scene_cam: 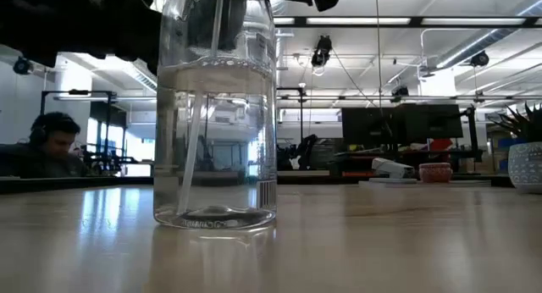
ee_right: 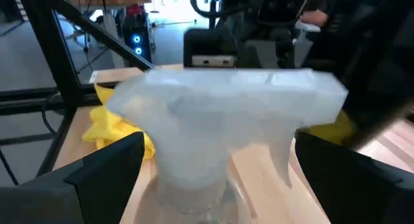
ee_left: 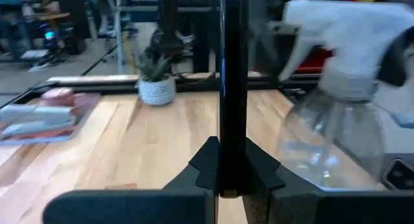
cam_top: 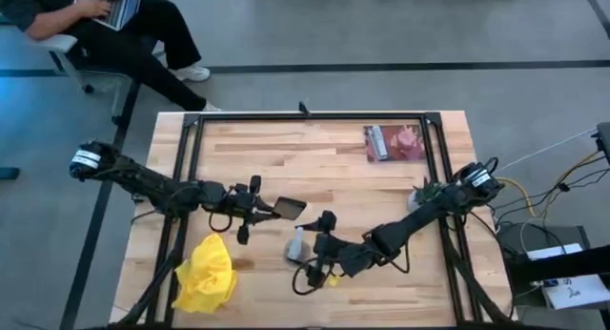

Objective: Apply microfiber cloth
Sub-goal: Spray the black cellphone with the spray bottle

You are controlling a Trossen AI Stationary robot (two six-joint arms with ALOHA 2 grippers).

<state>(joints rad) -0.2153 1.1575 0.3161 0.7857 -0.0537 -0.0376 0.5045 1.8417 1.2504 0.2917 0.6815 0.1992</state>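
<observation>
With the left hand (cam_top: 270, 209) clamping the phone (cam_top: 291, 209) and the right hand (cam_top: 307, 257) straddling the spray bottle (cam_top: 297, 245), fingers apart, wiping is awaiting someone fetching the microfiber cloth (cam_top: 207, 276) lying untouched nearby.

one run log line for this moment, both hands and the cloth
left hand: shut on phone | right hand: around spray bottle head, grip unclear | microfiber cloth: untouched, table's front left

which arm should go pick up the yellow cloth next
Neither is free. The left gripper holds the phone edge-on; the right gripper straddles the spray bottle. The microfiber cloth lies on the left arm's side, so left, probably.
</observation>
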